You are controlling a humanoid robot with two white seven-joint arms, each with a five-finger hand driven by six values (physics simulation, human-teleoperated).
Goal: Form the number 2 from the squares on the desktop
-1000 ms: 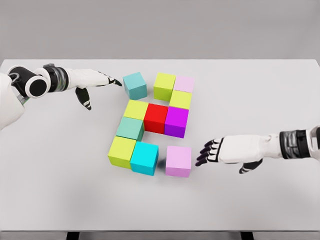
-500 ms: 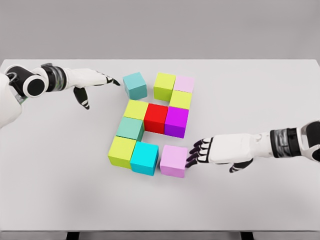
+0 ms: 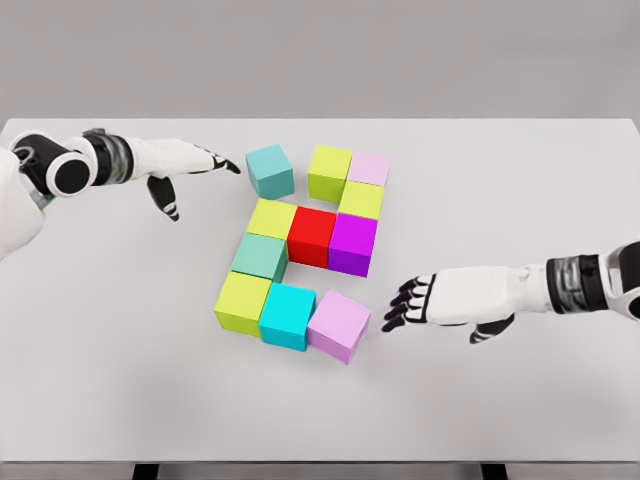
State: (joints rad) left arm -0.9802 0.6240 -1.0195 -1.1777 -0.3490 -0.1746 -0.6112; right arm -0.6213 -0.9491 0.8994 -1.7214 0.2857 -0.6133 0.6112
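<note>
The right hand [image 3: 440,303], fingers loosely spread and holding nothing, hovers just at three o'clock of the tilted pink cube [image 3: 338,327].

The right hand [image 3: 425,303], fingers spread, hovers just beside the pink cube [image 3: 339,326], which sits turned at an angle against the cyan cube [image 3: 288,315]. The left hand [image 3: 185,160], fingers extended, points toward the teal cube [image 3: 270,170] just past its fingertips.
</note>
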